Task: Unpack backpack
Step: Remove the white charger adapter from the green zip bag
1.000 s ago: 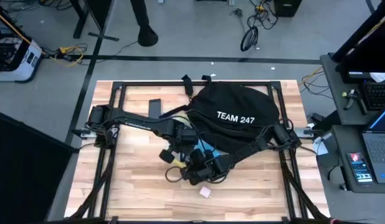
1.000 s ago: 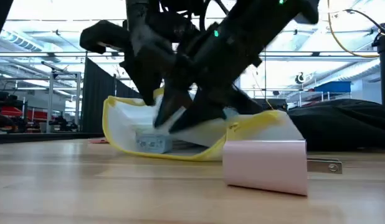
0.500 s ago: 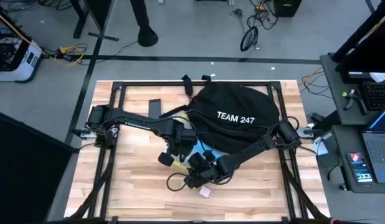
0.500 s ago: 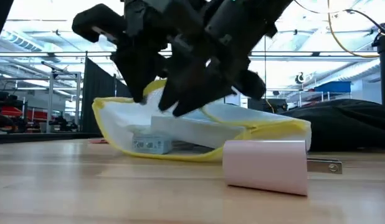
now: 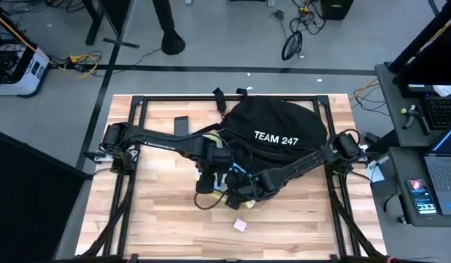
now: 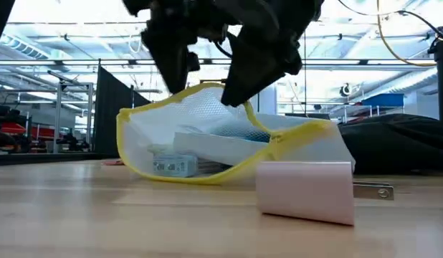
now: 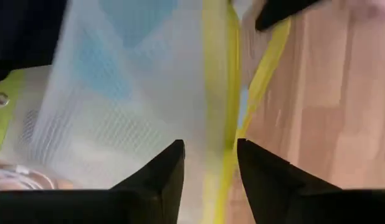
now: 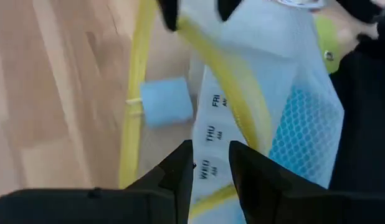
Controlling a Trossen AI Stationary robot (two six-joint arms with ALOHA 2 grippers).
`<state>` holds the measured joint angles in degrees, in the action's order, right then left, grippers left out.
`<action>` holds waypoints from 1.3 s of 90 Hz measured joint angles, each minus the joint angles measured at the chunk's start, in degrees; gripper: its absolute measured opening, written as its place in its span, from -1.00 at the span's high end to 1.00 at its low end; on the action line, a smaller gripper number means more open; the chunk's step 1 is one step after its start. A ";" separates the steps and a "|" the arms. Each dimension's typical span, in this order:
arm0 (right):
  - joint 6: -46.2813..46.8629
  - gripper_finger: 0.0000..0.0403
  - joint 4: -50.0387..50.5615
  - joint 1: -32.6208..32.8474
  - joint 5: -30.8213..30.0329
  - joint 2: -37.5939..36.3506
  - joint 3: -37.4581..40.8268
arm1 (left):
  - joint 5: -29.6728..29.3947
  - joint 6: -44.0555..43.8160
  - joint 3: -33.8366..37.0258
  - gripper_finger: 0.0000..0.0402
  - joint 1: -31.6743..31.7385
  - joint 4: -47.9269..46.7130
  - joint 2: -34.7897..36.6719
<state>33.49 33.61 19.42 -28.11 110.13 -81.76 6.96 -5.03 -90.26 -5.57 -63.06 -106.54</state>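
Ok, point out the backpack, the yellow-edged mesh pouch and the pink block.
backpack [image 5: 273, 120]: high view, top fabric above the lettering.
mesh pouch [image 6: 200, 115]: low view, white mesh wall.
pink block [image 6: 305, 190]: low view, front face.

Mesh pouch [image 6: 229, 143] before backpack [image 5: 276, 135]; charger [image 5: 241, 226] nearer front

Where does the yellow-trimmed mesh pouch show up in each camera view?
High view: mesh pouch barely visible, centre, between both grippers.
Low view: centre, behind the pink charger.
Left wrist view: fills the frame.
Right wrist view: right of centre.
Shared landmark: its yellow trim.
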 joint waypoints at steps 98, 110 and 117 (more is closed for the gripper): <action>-12.34 -0.04 -3.25 -0.70 0.31 -3.82 -0.04 | -4.92 1.04 -0.06 0.34 -0.41 1.75 -0.22; -11.31 -0.04 -3.89 0.30 0.65 -3.14 -0.07 | -4.95 1.07 -0.06 0.34 -0.17 2.59 -0.22; -9.57 -0.04 -3.79 0.19 0.79 -1.81 -0.04 | -5.00 1.15 -0.06 0.34 -0.15 2.71 -0.22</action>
<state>23.92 29.81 19.61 -27.32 108.32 -81.80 1.96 -3.88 -90.32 -5.72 -60.36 -106.76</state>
